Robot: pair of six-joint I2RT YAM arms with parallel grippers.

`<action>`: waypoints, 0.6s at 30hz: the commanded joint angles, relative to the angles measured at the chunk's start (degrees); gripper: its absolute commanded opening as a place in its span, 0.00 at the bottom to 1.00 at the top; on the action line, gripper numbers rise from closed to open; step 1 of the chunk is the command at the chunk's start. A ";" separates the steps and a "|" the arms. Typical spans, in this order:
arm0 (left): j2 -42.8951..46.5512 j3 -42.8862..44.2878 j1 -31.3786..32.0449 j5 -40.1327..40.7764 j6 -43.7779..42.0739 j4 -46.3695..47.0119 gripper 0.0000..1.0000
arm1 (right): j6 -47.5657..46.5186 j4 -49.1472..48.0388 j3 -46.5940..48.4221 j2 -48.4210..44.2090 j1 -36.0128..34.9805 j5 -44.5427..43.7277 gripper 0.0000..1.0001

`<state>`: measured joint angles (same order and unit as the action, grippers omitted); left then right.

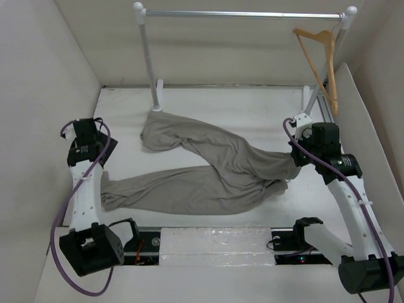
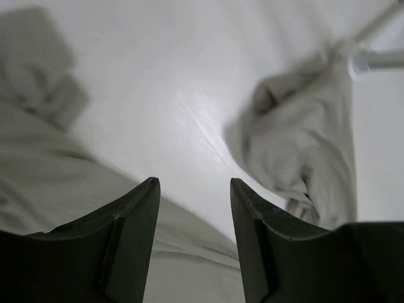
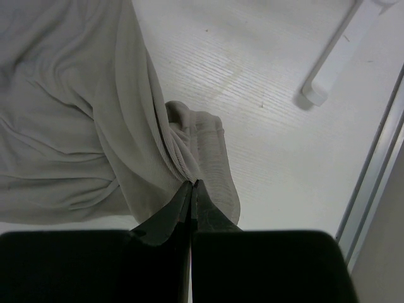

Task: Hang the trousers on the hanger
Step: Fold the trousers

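The grey-beige trousers lie spread on the white table, both legs running left and the waist end at the right. My right gripper is shut on the waist cloth; in the right wrist view the fingertips pinch a fold of the trousers. My left gripper is open and empty above the end of the lower leg; in the left wrist view cloth shows beyond the fingers. The wooden hanger hangs by its hook at the right end of the rail.
A silver rail on white posts stands at the back of the table. White walls close in the left, back and right sides. A metal track runs along the near edge between the arm bases.
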<state>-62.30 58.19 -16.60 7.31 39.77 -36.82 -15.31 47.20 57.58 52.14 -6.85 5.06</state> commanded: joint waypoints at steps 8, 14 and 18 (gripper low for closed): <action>-27.42 2.62 9.92 -18.13 6.90 23.28 0.36 | -0.42 -5.63 5.87 3.23 -0.53 1.79 0.00; -38.50 9.13 9.92 -12.16 7.95 20.82 0.26 | 0.28 -6.16 8.59 5.25 0.61 1.53 0.00; -39.92 8.34 9.92 -8.28 10.06 21.17 0.17 | 0.46 -6.51 10.27 6.48 1.75 1.18 0.00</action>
<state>-102.98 65.12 -6.50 -5.13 47.64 -15.75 -15.35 44.27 64.51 58.28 -6.26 6.33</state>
